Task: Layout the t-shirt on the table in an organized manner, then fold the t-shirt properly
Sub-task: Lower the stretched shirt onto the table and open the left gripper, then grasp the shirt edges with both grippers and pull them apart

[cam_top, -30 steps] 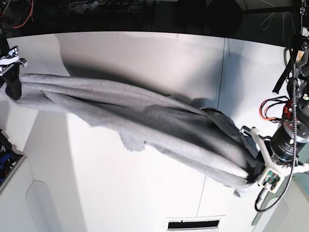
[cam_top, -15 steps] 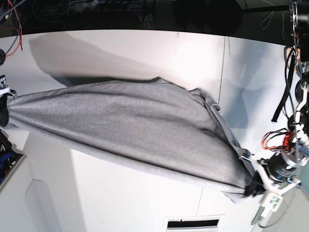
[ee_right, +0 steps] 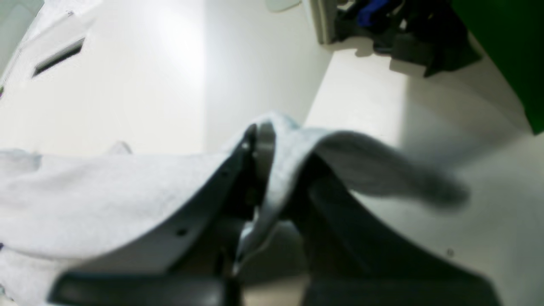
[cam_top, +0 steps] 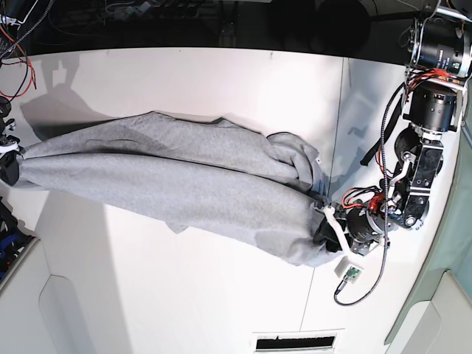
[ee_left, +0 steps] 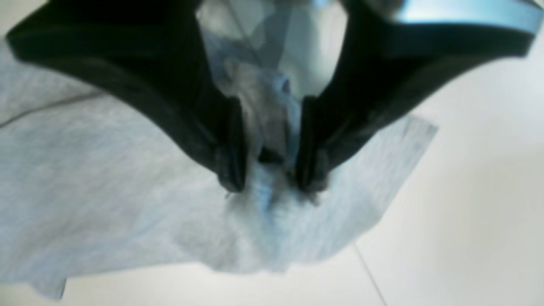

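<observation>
The grey t-shirt (cam_top: pixel 184 184) lies stretched in long folds across the white table (cam_top: pixel 221 81), from the far left to right of centre. My right gripper (cam_top: pixel 9 166) sits at the left edge, shut on one end of the shirt. In the right wrist view a fold of cloth (ee_right: pixel 85 191) is pinched between that gripper's fingers (ee_right: pixel 272 161). My left gripper (cam_top: pixel 322 228) is at the shirt's other end. In the left wrist view its fingers (ee_left: pixel 231 165) stand apart, with bunched fabric (ee_left: pixel 106 191) lying loosely between them just above the tabletop (ee_left: pixel 467 170). No lettering shows.
A thin seam (cam_top: pixel 341 110) runs across the table right of centre. A dark slot (cam_top: pixel 295 342) sits at the near edge. The left arm with its red and black cables (cam_top: pixel 413 169) stands at the right. Dark and blue clutter (ee_right: pixel 382 21) lies beyond the table's left side.
My left gripper has come down toward the tabletop and its fingers have parted. The shirt, held taut and spread before, has sagged into slack folds on the table.
</observation>
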